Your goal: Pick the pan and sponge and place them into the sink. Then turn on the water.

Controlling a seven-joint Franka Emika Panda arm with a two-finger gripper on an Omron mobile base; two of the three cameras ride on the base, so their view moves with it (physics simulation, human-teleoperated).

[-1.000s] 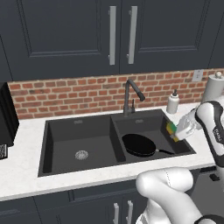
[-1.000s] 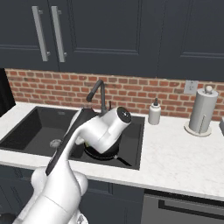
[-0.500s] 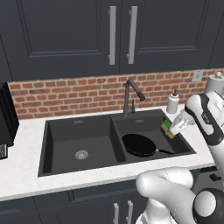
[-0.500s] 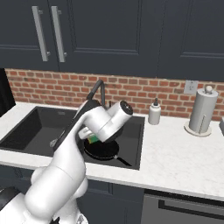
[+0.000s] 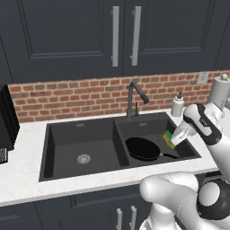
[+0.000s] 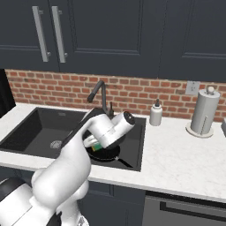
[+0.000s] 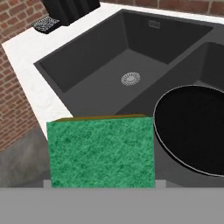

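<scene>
Left base view looked forward and down on the sink (image 5: 85, 134) from behind-left, right base view on the same sink (image 6: 44, 119) from behind-right, both sharing faucet (image 5: 134, 96) and brick wall, hand view sat close above the sink (image 7: 100, 48).

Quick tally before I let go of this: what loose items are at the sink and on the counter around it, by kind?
Pans: 1, the pan in the right basin
Sponges: 1, the sponge held in the gripper
Soap bottles: 1, soap bottle to the right of the sink
Paper towel rolls: 1, paper towel roll on the counter
Total: 4
</scene>
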